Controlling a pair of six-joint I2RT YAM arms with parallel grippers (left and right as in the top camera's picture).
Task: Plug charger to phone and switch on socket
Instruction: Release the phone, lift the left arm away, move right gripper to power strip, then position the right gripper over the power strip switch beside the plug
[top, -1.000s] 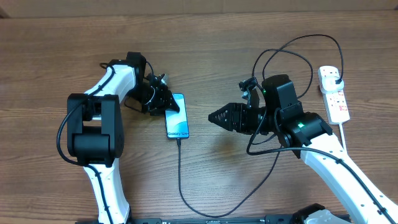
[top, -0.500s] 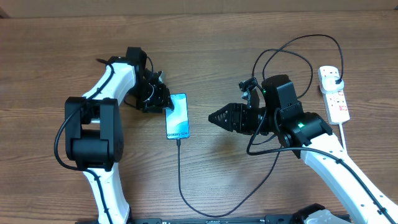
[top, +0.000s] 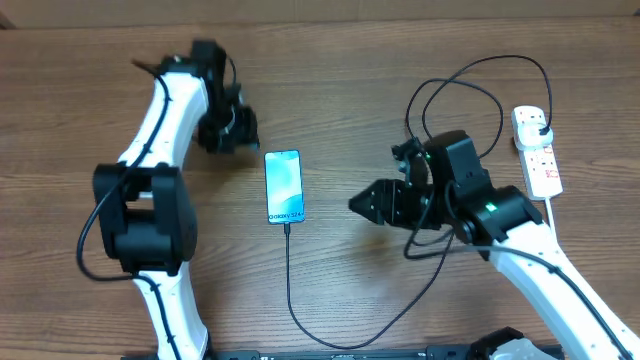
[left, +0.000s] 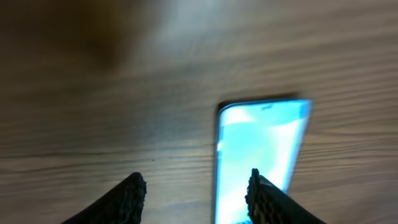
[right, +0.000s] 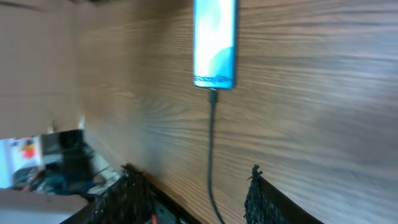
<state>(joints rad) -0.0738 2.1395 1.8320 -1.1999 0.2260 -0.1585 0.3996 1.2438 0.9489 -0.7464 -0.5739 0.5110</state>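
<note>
**Socket placed on the right arm's outer side, away from where its fingers point**

Seen from overhead, the socket (top: 538, 152) is found at the table's (top: 350, 80) far right edge, its long axis running from the far side toward the near side with a slight tilt; the plug (top: 538, 122) of the charger (top: 288, 280) is seated in its far end; whether its red-marked switches are on cannot be told at this size.

The phone (top: 283, 187) is laid flat near the middle, screen lit, long axis roughly parallel to the socket's; the connector tip (top: 286, 226) is seen touching the phone's near edge, so that step is judged done, and the switch is judged to be what is left.

The right gripper (right: 194, 177) is held with its fingers (right: 127, 193) apart and nothing between them; it is pointed toward the phone, so the socket is placed behind and to the outer side of it. The left gripper (left: 194, 186) is likewise spread and empty, raised beside the phone's far end, with the phone and the whole right arm between it and the socket.

The right arm is judged much the nearer; a turn away from the phone is judged to be needed, with loops of black cable to be avoided between gripper and socket.
</note>
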